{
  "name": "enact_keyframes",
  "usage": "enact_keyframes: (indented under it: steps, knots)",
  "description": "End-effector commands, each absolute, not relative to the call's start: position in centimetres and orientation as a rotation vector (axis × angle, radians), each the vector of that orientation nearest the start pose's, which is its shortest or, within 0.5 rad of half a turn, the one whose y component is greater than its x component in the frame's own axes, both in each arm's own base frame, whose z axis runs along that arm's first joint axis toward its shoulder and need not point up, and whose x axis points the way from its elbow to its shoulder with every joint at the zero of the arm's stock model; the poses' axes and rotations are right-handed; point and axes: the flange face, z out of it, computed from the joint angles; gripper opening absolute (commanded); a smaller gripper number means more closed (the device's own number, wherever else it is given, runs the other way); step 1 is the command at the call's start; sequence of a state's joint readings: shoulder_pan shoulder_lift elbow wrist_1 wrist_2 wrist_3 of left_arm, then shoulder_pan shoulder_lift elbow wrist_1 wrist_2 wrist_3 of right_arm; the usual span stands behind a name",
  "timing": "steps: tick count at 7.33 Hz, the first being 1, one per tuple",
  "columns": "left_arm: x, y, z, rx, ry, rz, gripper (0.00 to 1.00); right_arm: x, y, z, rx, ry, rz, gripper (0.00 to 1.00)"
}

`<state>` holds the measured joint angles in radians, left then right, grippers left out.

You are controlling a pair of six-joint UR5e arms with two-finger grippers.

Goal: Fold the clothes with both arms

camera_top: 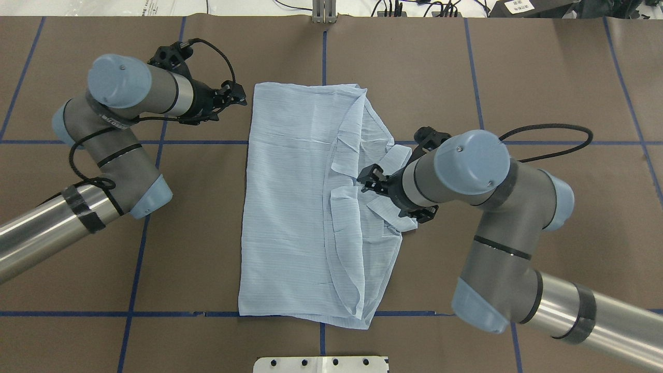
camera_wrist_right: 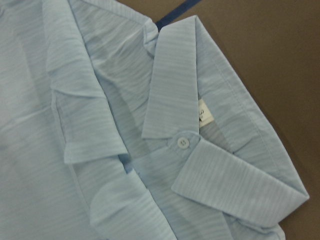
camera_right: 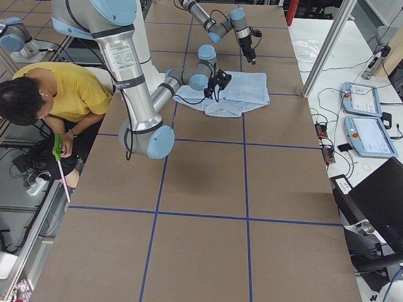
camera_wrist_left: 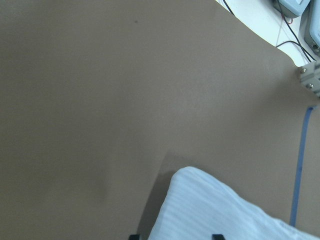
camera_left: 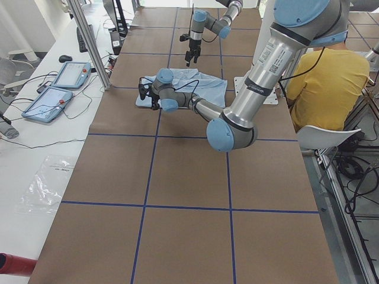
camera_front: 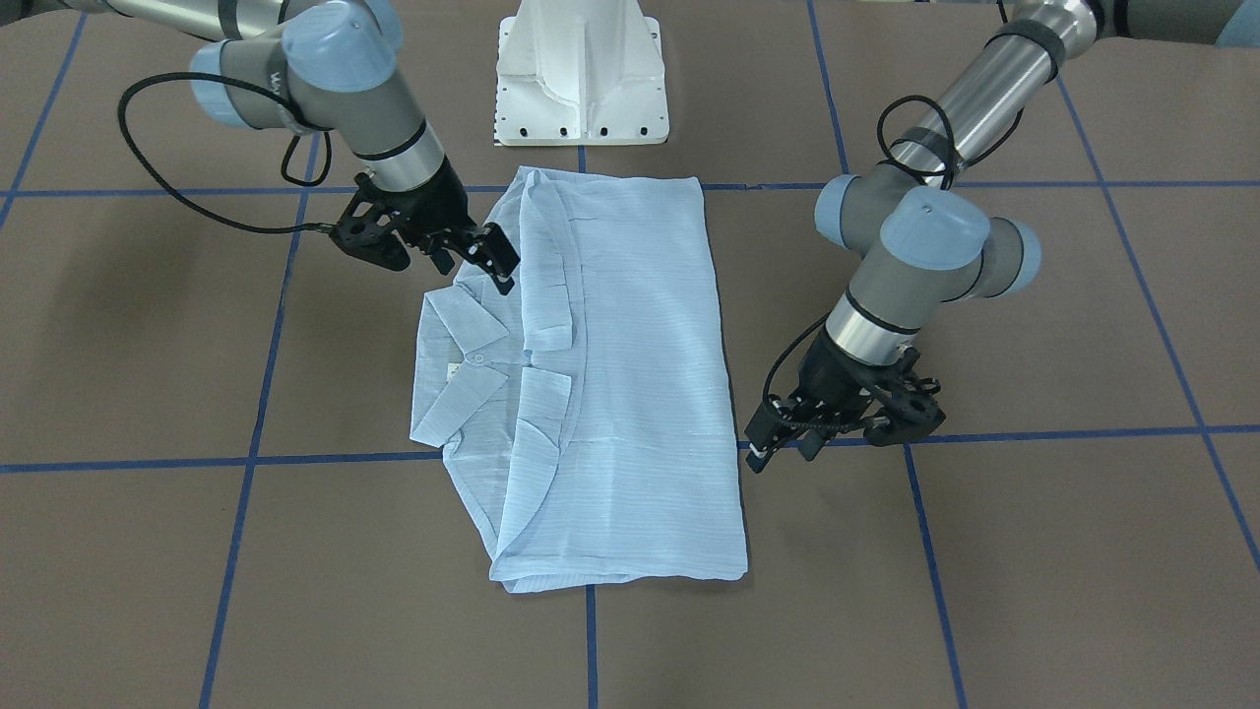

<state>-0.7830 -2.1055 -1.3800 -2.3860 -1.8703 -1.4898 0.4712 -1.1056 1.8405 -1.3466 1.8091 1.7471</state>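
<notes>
The pale blue striped shirt lies flat in the table's middle, folded into a long rectangle. Its collar and sleeve folds lie on the robot's right side. My right gripper hovers just over the collar area, open and holding nothing. The right wrist view shows the collar and a white button close below. My left gripper is open and empty beside the shirt's far left corner. The left wrist view shows that shirt corner on the brown table.
The white pedestal base stands at the robot's edge. Blue tape lines cross the brown table. A person in yellow sits beside the table. Control tablets and a metal post are at the far side.
</notes>
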Motion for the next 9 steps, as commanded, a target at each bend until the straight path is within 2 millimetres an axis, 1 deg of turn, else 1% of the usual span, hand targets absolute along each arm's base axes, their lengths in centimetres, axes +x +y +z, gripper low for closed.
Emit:
enact_keyframes:
  steps: [1,2,3,4,5,7,8,9]
  knots:
    - [41.4,-56.0,35.1,0.259,1.168,-0.396,1.00,-56.0,-31.1,23.4,0.054,-0.856,0.129,1.00]
    - [41.4,-56.0,35.2,0.258,1.167,-0.397,1.00,-57.2,-30.1,22.2,0.114,-0.816,0.010,1.00]
    - [41.3,-56.0,35.2,0.259,1.166,-0.398,1.00,-59.1,-29.4,20.7,0.172,-0.738,-0.090,1.00]
    - [41.3,-55.9,35.3,0.259,1.165,-0.398,1.00,-60.7,-29.2,18.8,0.229,-0.679,-0.200,1.00]
    - [41.3,-56.0,35.3,0.259,1.165,-0.400,1.00,-61.9,-28.9,19.4,0.248,-0.637,-0.261,1.00]
    - [41.3,-55.9,35.3,0.259,1.166,-0.401,1.00,-62.5,-28.6,20.5,0.278,-0.553,-0.480,1.00]
    - [41.3,-56.0,35.3,0.258,1.166,-0.405,1.00,-62.6,-28.5,20.7,0.278,-0.540,-0.533,1.00]
    - [41.3,-56.0,35.3,0.258,1.167,-0.406,1.00,-62.9,-28.4,21.0,0.264,-0.538,-0.541,1.00]
